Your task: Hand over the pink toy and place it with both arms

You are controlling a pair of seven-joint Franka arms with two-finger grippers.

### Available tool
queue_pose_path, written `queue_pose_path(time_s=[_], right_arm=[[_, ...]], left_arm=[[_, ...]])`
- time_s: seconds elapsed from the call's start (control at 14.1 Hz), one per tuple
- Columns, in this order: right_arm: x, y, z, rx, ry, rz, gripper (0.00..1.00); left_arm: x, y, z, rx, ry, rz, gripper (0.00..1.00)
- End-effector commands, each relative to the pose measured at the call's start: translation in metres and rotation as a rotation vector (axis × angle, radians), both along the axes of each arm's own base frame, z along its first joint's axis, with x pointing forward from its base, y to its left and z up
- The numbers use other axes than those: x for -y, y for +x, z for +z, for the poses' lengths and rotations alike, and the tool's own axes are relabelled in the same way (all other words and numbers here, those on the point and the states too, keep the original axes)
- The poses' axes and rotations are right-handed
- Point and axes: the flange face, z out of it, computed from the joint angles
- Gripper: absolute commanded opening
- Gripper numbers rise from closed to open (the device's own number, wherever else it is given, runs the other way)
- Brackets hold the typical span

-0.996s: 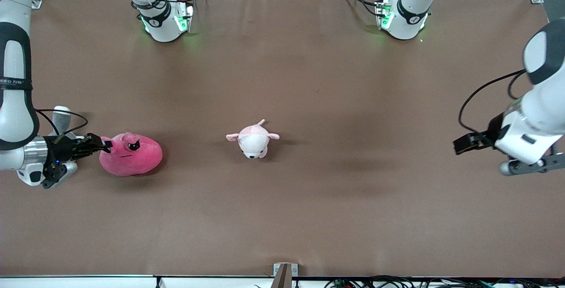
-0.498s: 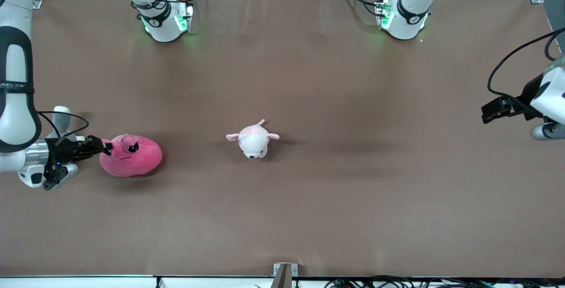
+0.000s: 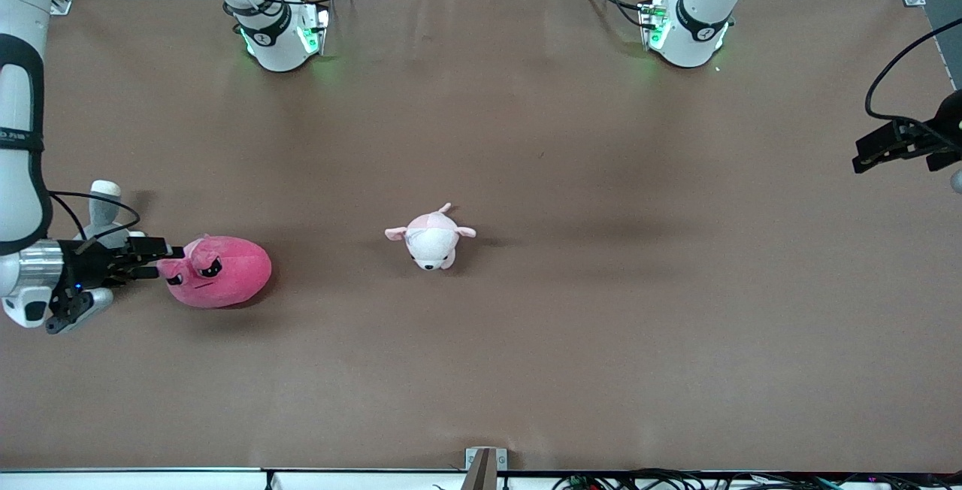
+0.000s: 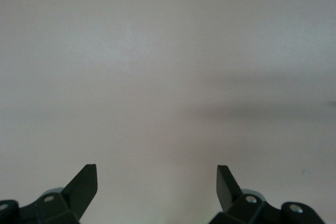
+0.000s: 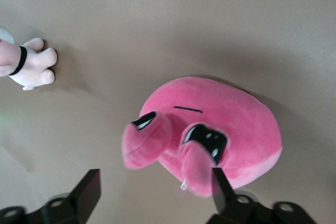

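The pink toy [image 3: 222, 273] lies on the brown table toward the right arm's end, its black eyes and ear nubs turned to my right gripper [image 3: 164, 258]. That gripper is open and above the toy. In the right wrist view the toy [image 5: 231, 124] shows just ahead of the open right gripper [image 5: 155, 188], and one ear nub [image 5: 197, 169] hangs close to a finger [image 5: 220, 187]; nothing is clamped. My left gripper [image 3: 872, 153] is up at the left arm's end of the table. In the left wrist view the left gripper [image 4: 157, 182] is open over bare table.
A small pale pink-and-white plush [image 3: 430, 238] lies mid-table and also shows in the right wrist view [image 5: 30, 65]. A grey-and-white plush [image 3: 104, 208] sits beside the right wrist, partly hidden by it. The brown table [image 3: 526, 137] spreads wide between the two arms.
My right gripper has opened and let go of the pink toy's ear, and the toy has settled slightly toward the right arm's end. The left arm has drawn back toward the table's edge.
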Motion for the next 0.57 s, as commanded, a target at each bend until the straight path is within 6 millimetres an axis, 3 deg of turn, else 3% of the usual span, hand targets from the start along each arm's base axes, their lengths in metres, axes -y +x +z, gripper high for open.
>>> queue_pose_path(time_s=[0.0,0.36,0.5], right_arm=[[0.0,-0.001,0.045,0.047,-0.013,-0.014,1.0],[-0.001,-0.023,0.143,0.124,-0.154,-0.1,1.0],[-0.011,-0.035,0.166,0.096,-0.176,-0.135,1.0]], left_arm=[[-0.01,-0.019,0.005,-0.005,-0.014,-0.038,1.0],[-0.01,-0.035,0.006,-0.006,-0.018,-0.04,1.0],[0.005,-0.043,0.006,-0.011,-0.015,-0.06,1.0]])
